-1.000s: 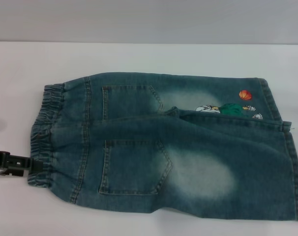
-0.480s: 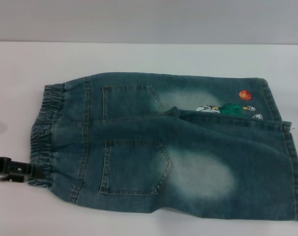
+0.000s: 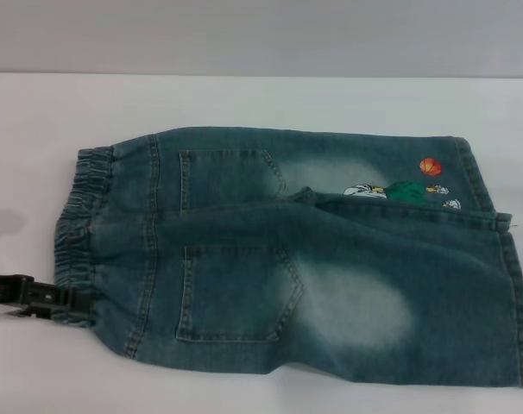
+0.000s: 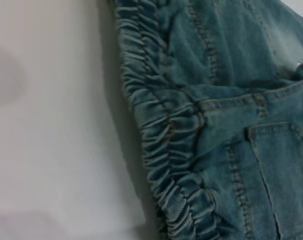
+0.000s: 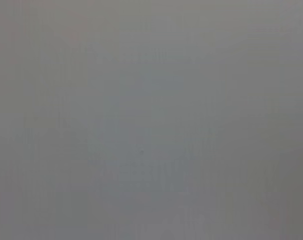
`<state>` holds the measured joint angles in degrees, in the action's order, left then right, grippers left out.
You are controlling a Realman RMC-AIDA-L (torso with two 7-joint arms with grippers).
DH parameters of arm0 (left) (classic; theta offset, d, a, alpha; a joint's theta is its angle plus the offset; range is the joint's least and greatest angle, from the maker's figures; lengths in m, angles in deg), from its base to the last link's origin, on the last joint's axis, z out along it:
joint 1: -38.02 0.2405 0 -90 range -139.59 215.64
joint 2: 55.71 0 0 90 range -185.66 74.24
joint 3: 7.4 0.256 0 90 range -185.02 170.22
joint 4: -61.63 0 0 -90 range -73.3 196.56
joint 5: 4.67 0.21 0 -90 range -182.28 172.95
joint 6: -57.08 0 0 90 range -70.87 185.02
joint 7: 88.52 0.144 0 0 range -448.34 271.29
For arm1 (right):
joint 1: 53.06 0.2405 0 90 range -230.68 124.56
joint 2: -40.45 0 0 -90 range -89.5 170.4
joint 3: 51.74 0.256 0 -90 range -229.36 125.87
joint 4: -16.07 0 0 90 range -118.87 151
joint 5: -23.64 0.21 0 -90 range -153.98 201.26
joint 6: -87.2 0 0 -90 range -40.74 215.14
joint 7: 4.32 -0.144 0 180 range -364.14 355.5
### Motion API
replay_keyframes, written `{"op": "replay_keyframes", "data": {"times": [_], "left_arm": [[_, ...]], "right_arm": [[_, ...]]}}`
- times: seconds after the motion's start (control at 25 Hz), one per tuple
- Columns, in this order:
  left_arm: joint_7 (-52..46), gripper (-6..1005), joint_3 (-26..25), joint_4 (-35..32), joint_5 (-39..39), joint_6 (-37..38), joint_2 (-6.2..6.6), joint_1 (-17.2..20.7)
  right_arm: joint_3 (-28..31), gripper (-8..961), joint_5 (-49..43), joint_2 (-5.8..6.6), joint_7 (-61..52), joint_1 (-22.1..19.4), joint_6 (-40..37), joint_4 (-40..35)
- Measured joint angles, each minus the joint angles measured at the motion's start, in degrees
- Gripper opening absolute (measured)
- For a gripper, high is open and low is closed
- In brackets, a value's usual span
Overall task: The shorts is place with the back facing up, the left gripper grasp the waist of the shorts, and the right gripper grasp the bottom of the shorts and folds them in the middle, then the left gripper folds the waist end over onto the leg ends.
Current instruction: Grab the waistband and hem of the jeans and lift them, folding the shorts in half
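The shorts lie flat on the white table, back up, with two patch pockets showing. The waist is the gathered band at the left. The bottom of the shorts, the leg ends, points right, and the far leg carries the cartoon and orange ball print. My left gripper comes in low from the left edge and reaches the near corner of the waist. The left wrist view shows the ruffled waist close up, beside bare table. The right gripper is out of view.
White table surface runs behind the shorts and to their left. A grey wall stands behind the table's far edge. The right wrist view shows only a plain grey surface.
My left gripper has slid rightward and slightly down along the table, from beside the waist to its near corner. The shorts have stayed put.
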<state>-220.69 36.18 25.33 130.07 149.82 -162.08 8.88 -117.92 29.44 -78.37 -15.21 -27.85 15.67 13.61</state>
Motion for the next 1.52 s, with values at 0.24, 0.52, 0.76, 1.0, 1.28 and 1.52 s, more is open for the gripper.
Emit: {"op": "replay_keyframes", "data": {"times": [0.24, 0.52, 0.76, 1.0, 1.28, 1.52], "left_arm": [[0.37, 702, 0.01, 0.00, -0.14, 0.74, -0.30, -0.86], [0.40, 699, 0.10, 0.00, -0.16, 0.77, -0.32, -1.62], [0.48, 696, 0.02, -0.09, -0.17, 0.77, -0.33, -1.91], [0.51, 661, 0.41, -0.02, 0.07, 0.71, -0.50, -2.56], [0.51, 429, 0.46, 0.00, 0.11, -0.09, -0.59, -2.91], [0.65, 217, 0.45, -0.37, 0.17, -1.30, -0.69, -2.94]], "right_arm": [[0.00, 549, 0.00, 0.00, 0.00, -0.14, 0.00, 0.00], [0.00, 548, 0.03, 0.00, 0.00, -0.16, -0.01, 0.00], [0.15, 547, 0.09, 0.00, 0.00, -0.26, 0.14, 0.07], [0.53, 547, 0.10, 0.00, 0.00, -0.25, 0.60, 0.01], [0.59, 546, 0.10, 0.00, 0.00, -0.26, 0.62, 0.00], [0.70, 546, 0.10, 0.00, 0.00, -0.45, 0.62, 0.00]]}}
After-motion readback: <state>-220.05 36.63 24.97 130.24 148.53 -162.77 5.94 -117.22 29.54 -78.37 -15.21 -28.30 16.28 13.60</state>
